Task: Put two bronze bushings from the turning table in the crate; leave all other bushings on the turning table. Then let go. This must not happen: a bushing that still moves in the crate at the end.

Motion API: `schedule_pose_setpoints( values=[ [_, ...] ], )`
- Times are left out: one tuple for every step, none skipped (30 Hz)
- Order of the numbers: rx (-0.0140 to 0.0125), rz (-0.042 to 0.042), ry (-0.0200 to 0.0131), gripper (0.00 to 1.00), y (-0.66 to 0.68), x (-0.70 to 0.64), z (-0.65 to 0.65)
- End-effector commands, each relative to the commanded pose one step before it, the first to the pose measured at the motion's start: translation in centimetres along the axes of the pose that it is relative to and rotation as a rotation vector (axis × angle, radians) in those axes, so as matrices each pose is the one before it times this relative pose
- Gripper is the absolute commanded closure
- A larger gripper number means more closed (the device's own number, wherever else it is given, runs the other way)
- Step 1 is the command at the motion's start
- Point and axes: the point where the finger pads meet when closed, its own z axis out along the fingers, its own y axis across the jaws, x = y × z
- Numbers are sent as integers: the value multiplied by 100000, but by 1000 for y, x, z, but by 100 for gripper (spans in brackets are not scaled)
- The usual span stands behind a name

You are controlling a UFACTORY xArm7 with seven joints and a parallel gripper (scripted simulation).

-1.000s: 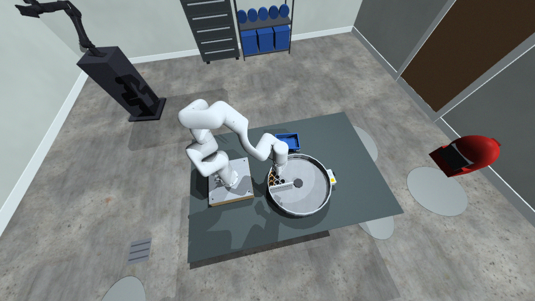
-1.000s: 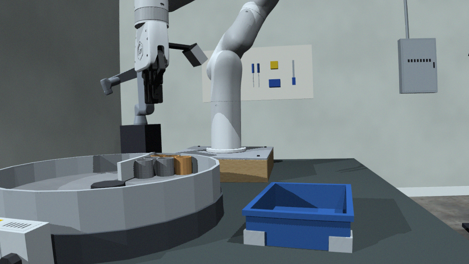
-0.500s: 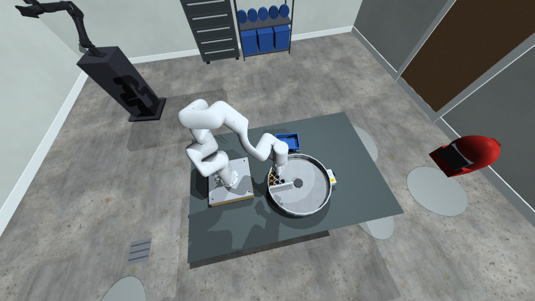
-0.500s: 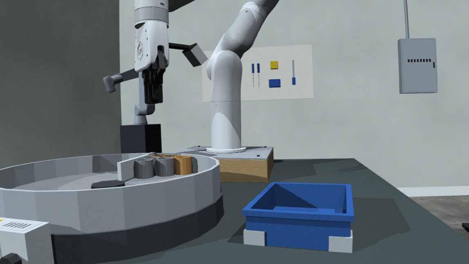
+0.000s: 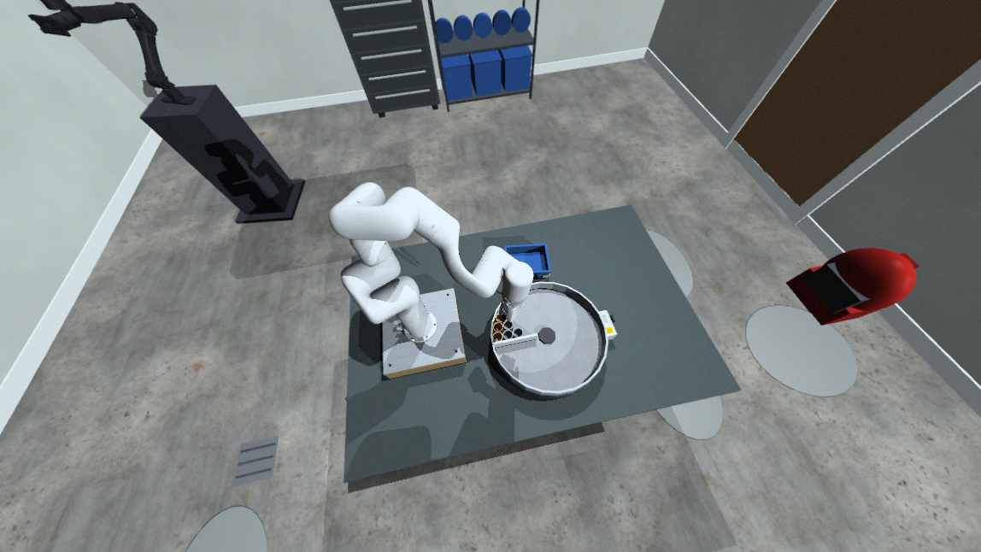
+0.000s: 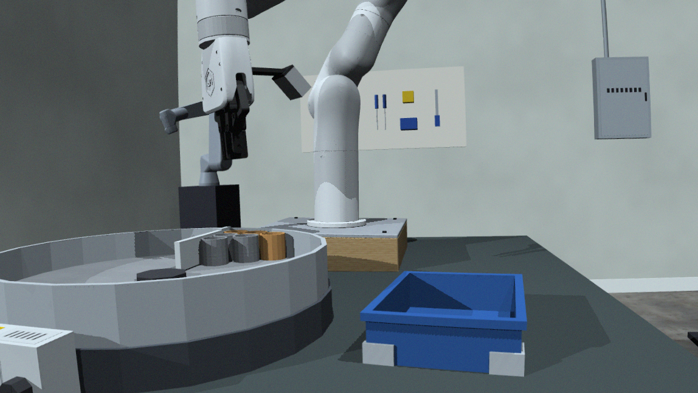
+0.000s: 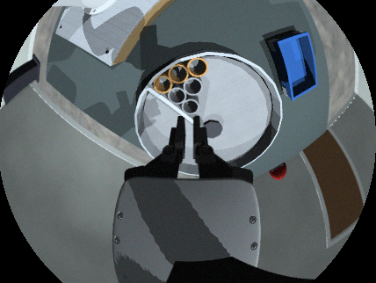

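The round grey turning table [image 5: 549, 389] [image 6: 146, 303] [image 7: 275, 106] holds a cluster of upright bushings [image 5: 504, 329] behind a white divider [image 5: 515, 343] [image 6: 188, 250]. Three are bronze [image 7: 163, 84] [image 7: 177, 74] [image 7: 196, 67], and one bronze one [image 6: 272, 246] shows in the exterior view. Three are grey [image 7: 176, 95] [image 7: 191, 87] [image 7: 189, 106], two of which show in the exterior view [image 6: 214, 250] [image 6: 244, 248]. My gripper [image 6: 234, 154] [image 7: 189, 125] [image 5: 508, 313] hangs high above the cluster, partly open and empty. The blue crate [image 5: 542, 259] [image 6: 439, 337] [image 7: 290, 49] stands empty on the table beside the turning table.
The arm's base plate on a wooden block [image 5: 421, 336] [image 6: 366, 244] stands next to the turning table. A dark hub [image 5: 546, 335] [image 6: 160, 274] marks the turning table's centre. A small control box [image 5: 608, 325] [image 6: 29, 342] is fixed to its far rim.
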Motion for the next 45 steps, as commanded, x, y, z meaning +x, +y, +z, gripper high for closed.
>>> schedule_pose_setpoints(
  values=[
    [-155, 69, 10542, 90, 594, 721, 1278],
    [0, 0, 0, 90, 0, 0, 0],
    [-40, 18, 3807, 90, 190, 208, 518],
    [-141, 18, 3967, 90, 225, 198, 538],
    [-12, 13, 4087, 90, 200, 181, 570],
    [17, 2, 3847, 90, 179, 148, 546],
    [-47, -6, 2178, 90, 115, 72, 310],
    [-101, -14, 2560, 90, 146, 76, 364],
    [-113, -16, 2791, 90, 161, 72, 400],
    [28, 11, 2811, 90, 129, 61, 408],
    [48, 13, 2720, 90, 119, 49, 397],
    [-25, -5, 2626, 90, 129, 37, 384],
    [-92, -22, 2562, 90, 139, 25, 376],
    [-83, -18, 2518, 90, 139, 8, 368],
    [30, 17, 2473, 90, 123, -18, 354],
    [282, 97, 2409, 90, 85, -51, 331],
    [220, 74, 2379, 90, 93, -57, 328],
    [0, 0, 0, 90, 0, 0, 0],
    [0, 0, 0, 90, 0, 0, 0],
    [148, 47, 2118, 90, 90, -57, 293],
    [90, 26, 1791, 90, 81, -53, 249],
    [50, 12, 1454, 90, 69, -46, 203],
    [25, 4, 1120, 90, 55, -38, 156],
    [10, 0, 803, 90, 41, -28, 112],
    [3, -1, 517, 90, 27, -19, 72],
    [1, -1, 280, 90, 14, -10, 39],
    [0, -1, 107, 90, 6, -4, 15],
    [0, 0, 16, 90, 1, -1, 2],
    [0, 0, 0, 90, 0, 0, 0],
    [0, 0, 0, 90, 0, 0, 0],
    [0, 0, 0, 90, 0, 0, 0],
    [0, 0, 0, 90, 0, 0, 0],
    [0, 0, 0, 90, 0, 0, 0],
    [0, 0, 0, 90, 0, 0, 0],
    [0, 0, 0, 90, 0, 0, 0],
    [0, 0, 0, 90, 0, 0, 0],
    [0, 0, 0, 90, 0, 0, 0],
    [0, 0, 0, 90, 0, 0, 0],
    [0, 0, 0, 90, 0, 0, 0],
    [0, 0, 0, 90, 0, -17, 21],
    [0, -1, 2, 90, 2, -94, 117],
    [1, 0, 4, 90, 2, -193, 242],
    [0, 0, 0, 90, 4, -269, 336],
    [0, 0, 0, 90, 4, -294, 368],
    [0, 0, 0, 90, 4, -263, 329]
  ],
)
